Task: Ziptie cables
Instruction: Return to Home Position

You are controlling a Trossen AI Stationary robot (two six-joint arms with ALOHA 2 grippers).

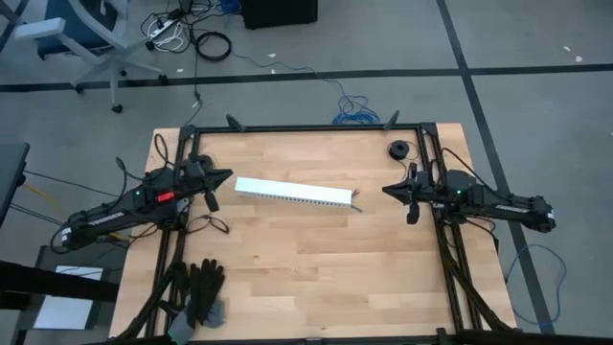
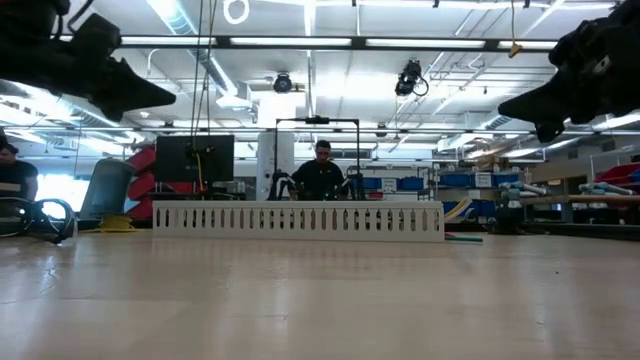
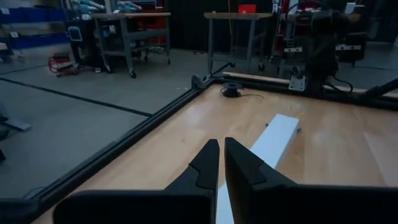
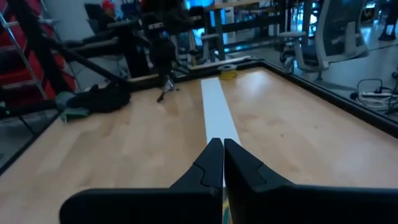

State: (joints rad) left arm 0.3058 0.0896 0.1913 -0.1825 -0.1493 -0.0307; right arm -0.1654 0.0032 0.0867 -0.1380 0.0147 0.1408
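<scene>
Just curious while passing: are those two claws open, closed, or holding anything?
Left gripper: closed, empty, raised near the table's left edge.
Right gripper: closed, empty, raised near its right edge.

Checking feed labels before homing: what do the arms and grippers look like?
Both arms are dark and slim. The left arm carries a small red mark; the right arm a tiny greenish dot. Black cords loop beside the left arm. The left gripper and right gripper each have two black wedge fingers tapering to points.
</scene>
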